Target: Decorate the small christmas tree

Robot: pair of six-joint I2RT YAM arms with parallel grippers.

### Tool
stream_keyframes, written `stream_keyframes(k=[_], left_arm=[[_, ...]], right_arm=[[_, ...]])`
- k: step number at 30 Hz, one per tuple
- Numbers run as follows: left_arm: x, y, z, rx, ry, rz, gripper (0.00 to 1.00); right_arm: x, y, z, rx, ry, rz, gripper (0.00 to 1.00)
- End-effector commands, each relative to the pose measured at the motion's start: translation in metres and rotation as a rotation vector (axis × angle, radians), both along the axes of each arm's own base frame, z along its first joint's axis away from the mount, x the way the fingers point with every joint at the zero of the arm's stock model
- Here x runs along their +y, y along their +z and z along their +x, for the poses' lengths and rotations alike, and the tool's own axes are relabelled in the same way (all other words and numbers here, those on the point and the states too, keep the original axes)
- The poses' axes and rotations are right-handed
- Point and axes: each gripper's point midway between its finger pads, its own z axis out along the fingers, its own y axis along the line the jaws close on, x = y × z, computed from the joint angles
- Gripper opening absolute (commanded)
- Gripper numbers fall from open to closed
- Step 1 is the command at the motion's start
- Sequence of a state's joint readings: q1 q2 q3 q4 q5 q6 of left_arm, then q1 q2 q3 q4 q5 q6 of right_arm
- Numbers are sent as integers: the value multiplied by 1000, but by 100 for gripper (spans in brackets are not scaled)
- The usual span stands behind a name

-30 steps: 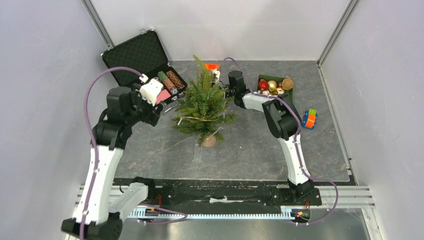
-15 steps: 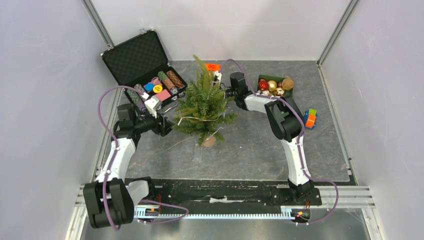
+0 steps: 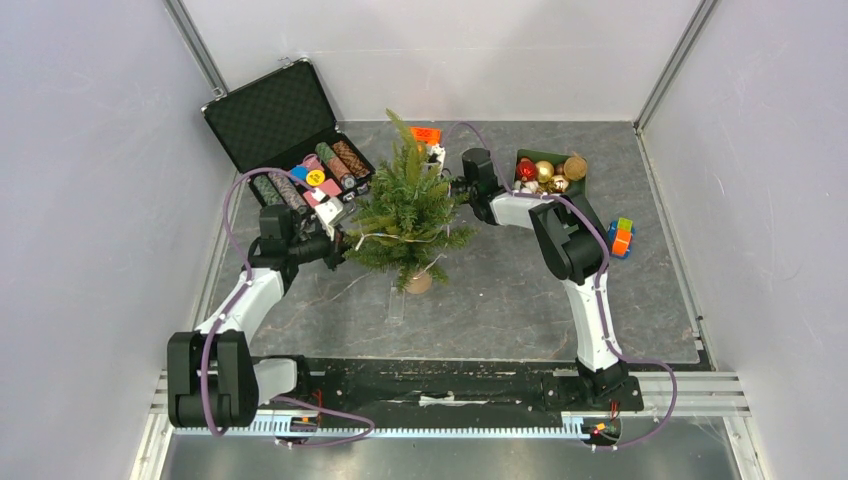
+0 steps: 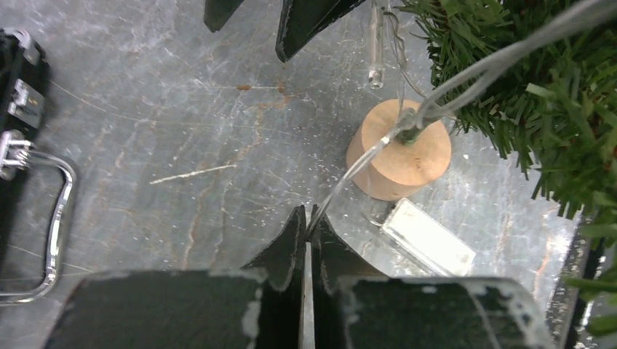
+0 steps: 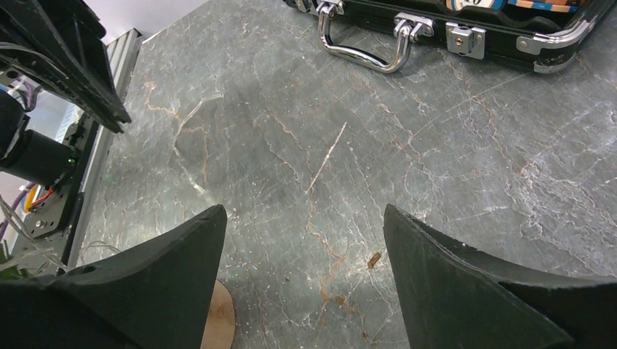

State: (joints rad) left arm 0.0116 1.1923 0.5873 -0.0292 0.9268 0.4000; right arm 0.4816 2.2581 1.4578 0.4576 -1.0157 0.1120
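the small christmas tree [image 3: 408, 205], a bushy green artificial fir on a round tan wooden stump [image 4: 399, 149], stands in the middle of the top view on the grey veined stone desk [image 3: 500, 290], between the two arms. it is upright, its long axis vertical with the stump down on the desk. in the top view that reads as a line from the stump at lower centre to the tip pointing toward the top of the frame.

it looks light and easy to tip, since the small stump is its only footing. the needle branches seem soft and springy and would give under a pinch, so they are poor holds. the stump, or the trunk just above it, is the firm place to steady it.

the left gripper [image 4: 306, 218], at the bottom centre of the left wrist view, is pressed together on a thin clear light-string wire [image 4: 348, 174] that runs up to the trunk. the wire looks limp and slick, and a hard pull on it could drag the tree over. the right gripper [image 5: 304, 214] stands wide apart over bare desk and holds nothing. in the top view it sits at the tree's upper right.
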Motion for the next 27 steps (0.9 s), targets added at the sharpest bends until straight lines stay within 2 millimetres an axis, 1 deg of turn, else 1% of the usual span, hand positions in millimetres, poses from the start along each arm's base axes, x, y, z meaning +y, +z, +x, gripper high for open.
stream_keyframes(k=[1,4,6,8,11,12,13,16,18,21,25,27], left_arm=[[1,25,20,-149,0,7,2],[-1,38,36,-151,30,-41,2],[3,45,55,-174,85,-52,2],[10,50,75,-211,148,-53,2],[10,59,93,-211,173,-90,2],[-3,60,95,-190,160,-105,2],[-7,61,97,-180,157,-114,2],[-16,66,99,-162,145,-172,2],[-21,66,100,-154,141,-188,2],[-27,65,102,-141,165,-202,2],[-30,68,105,-140,175,-212,2],[-31,67,106,-127,177,-220,2]], right_arm=[[7,47,-6,-98,43,87,81],[9,55,-9,-126,58,122,83],[12,62,-8,-133,54,163,83],[20,63,-2,-130,52,197,83],[31,67,-1,-108,68,268,83],[33,71,-3,-120,79,307,83],[35,77,-7,-125,90,347,84],[43,76,-7,-97,98,392,85],[49,72,-6,-85,103,396,86],[54,67,-13,-106,109,385,87],[56,46,-11,-121,60,306,87],[59,39,-10,-116,55,284,87]])
